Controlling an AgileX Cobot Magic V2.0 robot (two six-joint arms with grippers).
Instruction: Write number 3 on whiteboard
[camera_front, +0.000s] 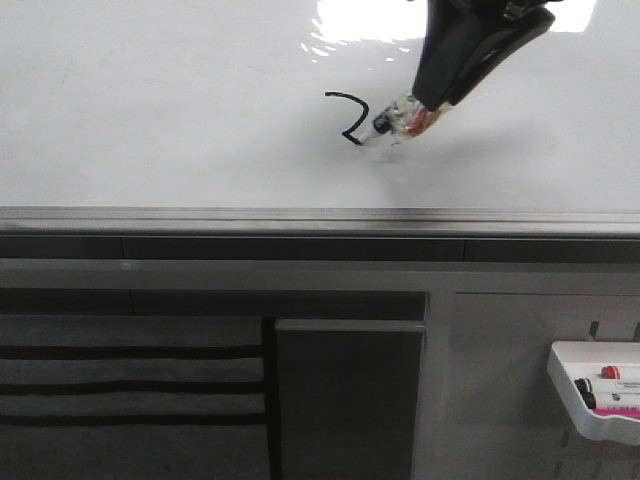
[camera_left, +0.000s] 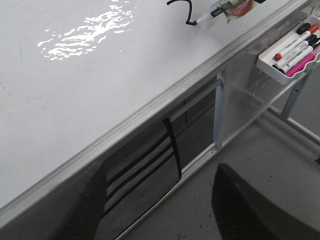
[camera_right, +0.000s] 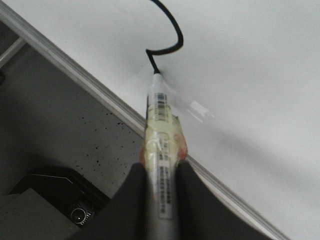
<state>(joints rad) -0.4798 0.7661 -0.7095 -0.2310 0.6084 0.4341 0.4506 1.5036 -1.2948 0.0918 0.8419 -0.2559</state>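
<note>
My right gripper (camera_right: 161, 172) is squeezed tight on a marker (camera_right: 161, 145), and the marker's tip touches the whiteboard (camera_front: 150, 110) right at the end of the black line. The number 3 (camera_front: 350, 118) is only partly drawn, just a top curve and a sharp middle corner, near the bright glare on the board. My left gripper (camera_left: 160, 200) hangs off the board's edge with its fingers spread apart, holding nothing.
</note>
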